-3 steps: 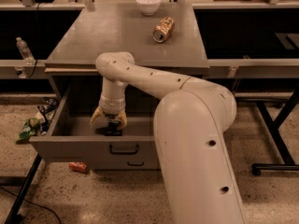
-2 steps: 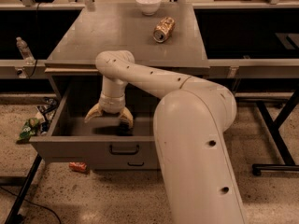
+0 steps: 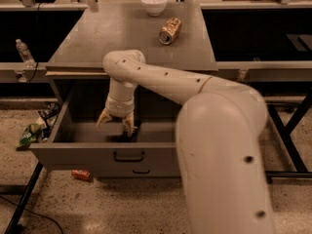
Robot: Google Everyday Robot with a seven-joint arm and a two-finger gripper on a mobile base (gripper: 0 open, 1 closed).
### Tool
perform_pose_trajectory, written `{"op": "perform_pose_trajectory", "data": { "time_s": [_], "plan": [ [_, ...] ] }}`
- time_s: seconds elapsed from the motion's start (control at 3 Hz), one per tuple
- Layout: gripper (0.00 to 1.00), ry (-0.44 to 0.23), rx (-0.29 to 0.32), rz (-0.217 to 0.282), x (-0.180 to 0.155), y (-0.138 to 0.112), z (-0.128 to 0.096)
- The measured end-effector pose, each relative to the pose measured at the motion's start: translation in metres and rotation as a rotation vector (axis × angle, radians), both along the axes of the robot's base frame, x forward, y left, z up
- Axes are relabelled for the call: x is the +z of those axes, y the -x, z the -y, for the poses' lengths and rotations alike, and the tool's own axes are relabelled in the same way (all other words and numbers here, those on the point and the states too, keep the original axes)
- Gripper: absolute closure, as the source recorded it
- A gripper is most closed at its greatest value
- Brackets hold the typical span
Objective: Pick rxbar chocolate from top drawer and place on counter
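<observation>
My gripper [image 3: 117, 123] is inside the open top drawer [image 3: 73, 155], pointing down from the arm that reaches over the table [image 3: 112, 38]. Its fingers [image 3: 129, 124] are spread wide and hold nothing. The rxbar chocolate [image 3: 126, 137] lies flat on the drawer floor, just under the finger nearer the drawer's middle; contact cannot be determined. On the table, a crushed gold can [image 3: 169, 30] lies near a white bowl [image 3: 154, 4].

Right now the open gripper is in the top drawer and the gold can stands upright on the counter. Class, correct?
No: the camera view shows the gold can lying on its side on the counter. The open gripper is in the top drawer, as stated.
</observation>
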State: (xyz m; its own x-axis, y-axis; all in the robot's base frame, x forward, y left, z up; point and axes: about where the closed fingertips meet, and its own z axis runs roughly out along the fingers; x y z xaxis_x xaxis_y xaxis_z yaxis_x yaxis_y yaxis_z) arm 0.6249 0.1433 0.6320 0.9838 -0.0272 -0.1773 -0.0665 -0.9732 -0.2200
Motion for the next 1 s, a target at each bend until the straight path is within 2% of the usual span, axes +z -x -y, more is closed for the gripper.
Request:
{"op": "perform_pose_trajectory", "data": {
  "time_s": [0.33, 0.67, 1.0],
  "plan": [
    [0.0, -0.103, -0.184, 0.179, 0.09, 0.044, 0.015],
    [0.0, -0.079, -0.233, 0.257, 0.139, 0.074, 0.037],
    [0.0, -0.12, -0.303, 0.284, 0.167, 0.126, 0.064]
  ]
}}
